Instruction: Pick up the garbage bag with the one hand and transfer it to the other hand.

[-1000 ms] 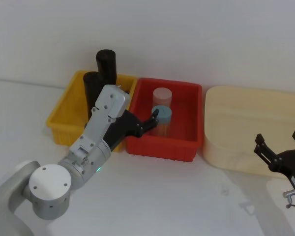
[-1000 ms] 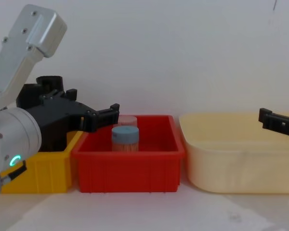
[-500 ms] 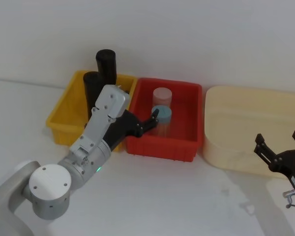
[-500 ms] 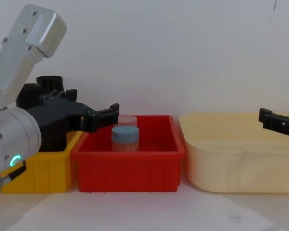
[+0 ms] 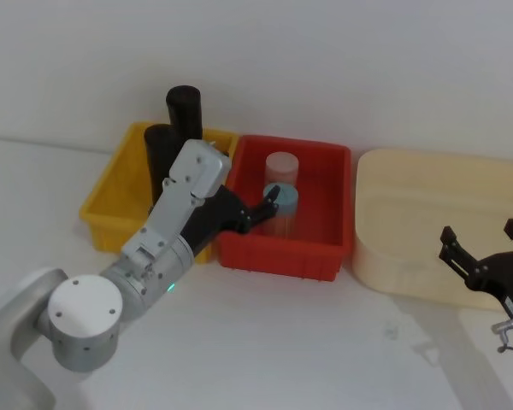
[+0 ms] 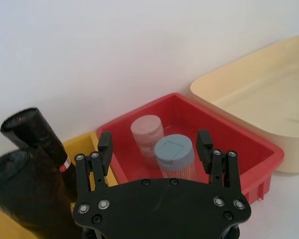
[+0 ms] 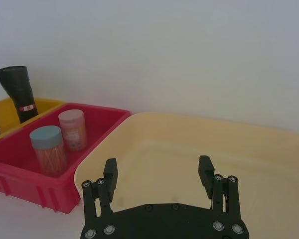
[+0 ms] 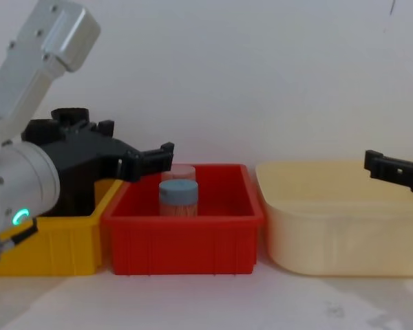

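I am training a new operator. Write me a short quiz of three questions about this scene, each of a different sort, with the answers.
1. True or false: the left gripper is shut on the garbage bag.
2. In the yellow bin, the garbage bag: A. lies flat; B. stands on end; C. hangs in the air.
3. Which container is nearest the right gripper?

Key
1. False: its fingers are open and hold nothing.
2. B.
3. The cream tub.
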Controlling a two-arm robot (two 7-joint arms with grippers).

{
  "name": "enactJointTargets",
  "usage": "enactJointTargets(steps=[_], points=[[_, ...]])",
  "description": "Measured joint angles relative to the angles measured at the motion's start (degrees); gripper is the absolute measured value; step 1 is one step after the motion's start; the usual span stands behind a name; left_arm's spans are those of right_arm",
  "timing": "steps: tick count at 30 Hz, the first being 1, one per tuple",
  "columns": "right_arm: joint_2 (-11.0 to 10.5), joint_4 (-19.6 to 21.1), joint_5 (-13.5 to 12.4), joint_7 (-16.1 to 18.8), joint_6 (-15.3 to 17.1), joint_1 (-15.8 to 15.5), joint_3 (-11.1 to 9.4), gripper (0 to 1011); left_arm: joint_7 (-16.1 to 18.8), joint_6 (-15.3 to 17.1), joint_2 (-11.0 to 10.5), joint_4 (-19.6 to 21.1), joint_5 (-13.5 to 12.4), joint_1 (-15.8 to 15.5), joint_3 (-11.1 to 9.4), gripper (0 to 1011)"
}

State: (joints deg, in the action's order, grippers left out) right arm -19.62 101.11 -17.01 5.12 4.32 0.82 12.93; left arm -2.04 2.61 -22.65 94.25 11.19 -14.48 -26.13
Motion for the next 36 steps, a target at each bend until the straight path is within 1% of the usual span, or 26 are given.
enactJointTargets(steps=[2, 4, 6, 9, 10, 12, 13, 14, 16, 17, 19, 20, 21, 22, 23, 25, 26, 27, 29, 30, 32, 33, 35, 36], points=[[-0.2, 0.1, -0.5, 0.8, 1.4, 0.7, 0.0, 1000, -0.4, 0.6, -0.5, 0.7, -0.1, -0.1, 0.1, 1001], [-0.4, 0.2, -0.9, 1.4, 2.3, 1.4, -0.1, 1000, -0.9, 1.3, -1.4, 2.1, 0.0, -0.1, 0.6, 1001], [-0.6, 0.5, -1.8, 2.5, 4.0, 2.2, -0.2, 1000, -1.3, 1.9, -2.0, 2.9, 0.1, 0.1, 1.2, 1001], [-0.8, 0.8, -3.1, 3.8, 6.1, 3.5, -0.3, 1000, -1.8, 2.9, -3.4, 5.0, 0.9, 1.0, 2.6, 1001], [-0.9, 0.9, -3.7, 4.4, 7.1, 4.2, -0.2, 1000, -2.0, 3.6, -4.1, 6.1, 1.6, 1.6, 3.5, 1001], [-0.9, 1.0, -4.3, 5.0, 8.0, 4.9, -0.1, 1000, -2.2, 4.2, -4.9, 7.3, 2.2, 2.6, 4.7, 1001], [-0.9, 1.0, -4.6, 5.3, 8.4, 5.2, -0.1, 1000, -2.3, 4.7, -5.6, 8.4, 2.9, 3.5, 5.9, 1001], [-0.8, 1.0, -5.2, 6.0, 9.4, 5.9, 0.2, 1000, -2.3, 5.0, -5.9, 9.0, 3.4, 4.1, 6.5, 1001], [-0.7, 1.0, -5.7, 6.6, 10.2, 6.5, 0.5, 1000, -2.4, 5.5, -6.6, 10.1, 4.2, 5.3, 7.9, 1001], [-0.6, 1.0, -5.9, 6.8, 10.5, 6.9, 0.6, 1000, -2.5, 6.1, -7.5, 11.5, 5.3, 6.8, 9.7, 1001], [-0.2, 0.8, -6.6, 7.5, 11.6, 7.9, 1.2, 1000, -2.6, 6.5, -8.2, 12.5, 6.2, 8.2, 11.3, 1002], [-0.1, 0.7, -6.8, 7.7, 12.0, 8.3, 1.4, 999, -2.7, 6.8, -8.6, 13.2, 6.9, 9.1, 12.4, 1001], [0.2, 0.6, -7.2, 8.1, 12.6, 9.0, 1.8, 1000, -2.9, 7.3, -9.2, 14.1, 8.2, 10.6, 14.2, 1001], [0.4, 0.5, -7.3, 8.2, 12.9, 9.4, 2.1, 1000, -3.0, 7.6, -9.5, 14.5, 8.8, 11.6, 15.0, 1001], [0.5, 0.4, -7.5, 8.4, 13.2, 9.7, 2.3, 1000, -3.3, 8.1, -10.0, 15.2, 10.0, 12.7, 16.7, 1001], [1.0, 0.1, -8.0, 8.8, 14.0, 10.7, 2.9, 1000, -3.6, 8.6, -10.5, 16.0, 11.1, 14.2, 18.7, 1001], [1.2, 0.0, -8.1, 8.9, 14.2, 11.0, 3.1, 1000, -4.0, 9.1, -11.0, 16.4, 12.5, 15.6, 20.5, 1001], [1.3, -0.1, -8.2, 9.0, 14.5, 11.3, 3.3, 1000, -4.0, 9.1, -11.0, 16.4, 12.5, 15.6, 20.5, 1001], [1.9, -0.5, -8.6, 9.1, 15.2, 12.2, 4.0, 1000, -4.9, 10.0, -11.6, 16.8, 14.9, 17.6, 23.4, 1001], [2.0, -0.7, -8.8, 9.2, 15.4, 12.5, 4.1, 1000, -5.1, 10.1, -11.8, 16.8, 15.4, 18.2, 24.2, 1001], [2.5, -1.2, -9.0, 9.3, 15.8, 13.1, 4.6, 1000, -5.5, 10.4, -11.9, 16.8, 16.4, 18.9, 25.3, 1001], [2.6, -1.3, -9.0, 9.3, 15.9, 13.3, 4.8, 1000, -6.0, 10.7, -12.1, 16.6, 17.6, 19.4, 26.3, 1001], [3.1, -1.9, -9.1, 9.2, 16.0, 13.8, 5.2, 1000, -6.5, 10.9, -12.1, 16.2, 18.6, 19.7, 27.0, 1001], [3.2, -2.0, -9.2, 9.2, 16.0, 14.0, 5.3, 1000, -7.0, 11.0, -12.1, 15.6, 19.5, 20.0, 27.8, 1001]])
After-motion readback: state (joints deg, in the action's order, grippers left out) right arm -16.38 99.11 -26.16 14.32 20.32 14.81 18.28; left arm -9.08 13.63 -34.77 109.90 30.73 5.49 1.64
